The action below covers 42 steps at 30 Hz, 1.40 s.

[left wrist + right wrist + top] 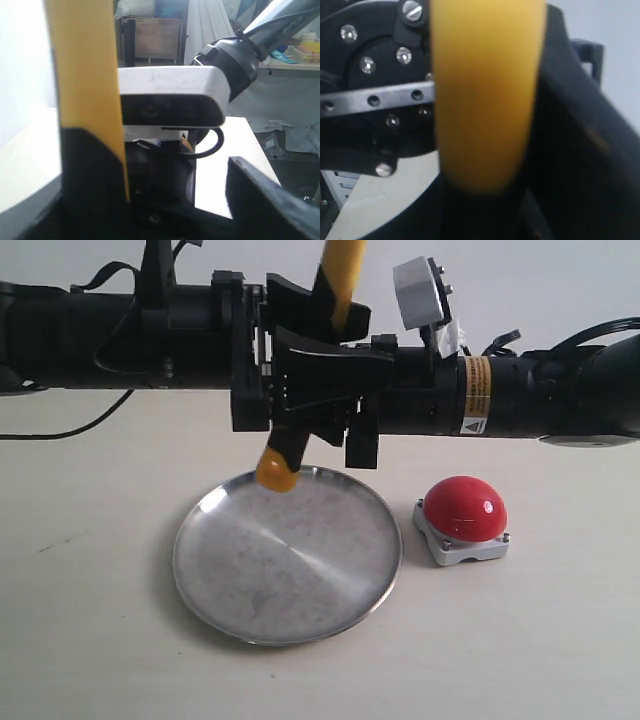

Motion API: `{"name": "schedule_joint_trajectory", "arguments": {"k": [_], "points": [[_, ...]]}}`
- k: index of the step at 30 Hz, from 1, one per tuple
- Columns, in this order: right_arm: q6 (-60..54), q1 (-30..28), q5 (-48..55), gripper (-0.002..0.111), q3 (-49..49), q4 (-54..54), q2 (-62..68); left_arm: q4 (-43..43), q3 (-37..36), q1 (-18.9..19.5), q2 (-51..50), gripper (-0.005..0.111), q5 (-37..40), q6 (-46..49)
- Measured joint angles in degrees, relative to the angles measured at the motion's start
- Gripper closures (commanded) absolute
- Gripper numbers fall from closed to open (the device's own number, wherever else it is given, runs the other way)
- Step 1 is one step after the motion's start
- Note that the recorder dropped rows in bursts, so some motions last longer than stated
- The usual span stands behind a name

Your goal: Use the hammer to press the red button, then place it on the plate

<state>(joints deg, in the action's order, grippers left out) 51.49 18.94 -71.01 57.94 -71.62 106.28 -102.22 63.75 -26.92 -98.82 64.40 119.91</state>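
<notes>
The plate (290, 590) is overhung by the upright hammer (340, 275), clamped in the right gripper (485, 150), with the left gripper (175, 200) spread around it. A handover is judged to be in hand; left closure is needed next.

- The black left robot arm (100, 330) and the black right robot arm (540, 390) meet end to end above the far rim of the round silver metal plate (290, 575). Together they form a bar that closes that side from behind and from straight above.
- The small claw hammer with yellow neck and black handle (340, 280) stands tilted through that junction, and its yellow end blocks the plate's far rim.
- The plate's middle and near half lie bare, open from above and from the front.
- The glossy red dome button on a grey square base (462, 508) stands just right of the plate. Only a narrow strip of pale table (90, 640) separates them.
- The table left of the plate and in front of it is free.
</notes>
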Motion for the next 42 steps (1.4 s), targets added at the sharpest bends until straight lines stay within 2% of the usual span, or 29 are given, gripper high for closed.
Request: {"name": "schedule_joint_trajectory", "arguments": {"k": [8,12,28,31,38,42], "points": [[-0.7,0.4,-1.1,0.108,-0.1,-1.1,0.0,0.0,0.0,-0.4,0.0,0.078,-1.6,0.5],[-0.9,0.4,-2.1,0.108,-0.2,-1.4,0.0,0.0,0.1,-0.4,0.0,0.106,-1.4,0.3],[-0.4,0.4,-2.1,0.108,-0.3,-1.4,0.0,0.0,0.1,0.6,0.1,0.107,-1.0,0.1],[0.2,0.7,-2.3,0.101,-0.3,-1.1,0.0,0.1,0.1,1.5,0.7,0.107,-0.4,0.1],[0.6,1.0,-1.8,0.070,0.0,-1.0,-0.1,0.5,0.1,2.9,0.9,0.107,0.7,0.0],[0.9,0.8,-0.8,0.059,0.0,1.2,-0.1,1.1,0.1,3.5,1.2,0.107,0.0,0.0]]}}
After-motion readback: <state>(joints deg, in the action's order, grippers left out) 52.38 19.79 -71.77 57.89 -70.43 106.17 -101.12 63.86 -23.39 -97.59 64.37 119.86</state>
